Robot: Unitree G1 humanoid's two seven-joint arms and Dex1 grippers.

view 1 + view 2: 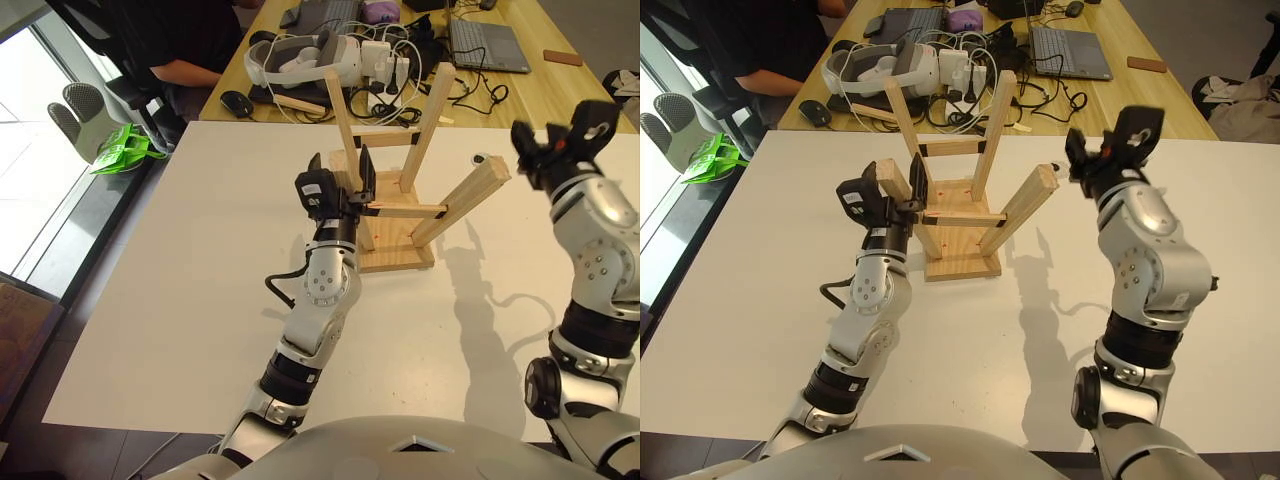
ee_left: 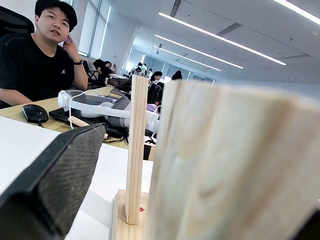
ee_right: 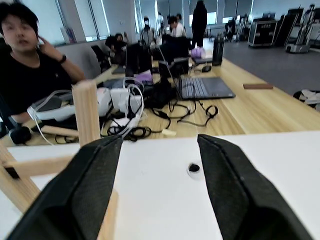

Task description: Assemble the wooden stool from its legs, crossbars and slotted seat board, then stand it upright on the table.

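Note:
The wooden stool stands upside down on the white table (image 1: 180, 300), its seat board (image 1: 398, 258) flat and its legs pointing up. Two far legs (image 1: 341, 110) (image 1: 426, 120) are joined by a crossbar (image 1: 385, 140). A second crossbar (image 1: 405, 210) runs to the right leg (image 1: 465, 200), which leans outward. My left gripper (image 1: 340, 180) is open and straddles the near-left leg (image 2: 235, 165), with a gap on one side. My right gripper (image 1: 558, 130) is open, empty, and hovers just right of the leaning leg's top end.
A small round black-and-white object (image 1: 481, 158) lies on the table beside the stool. Behind is a wooden desk (image 1: 520, 90) with a headset (image 1: 300, 55), a laptop (image 1: 487, 42), cables and a mouse (image 1: 237, 102). The table's left edge borders a drop to the floor.

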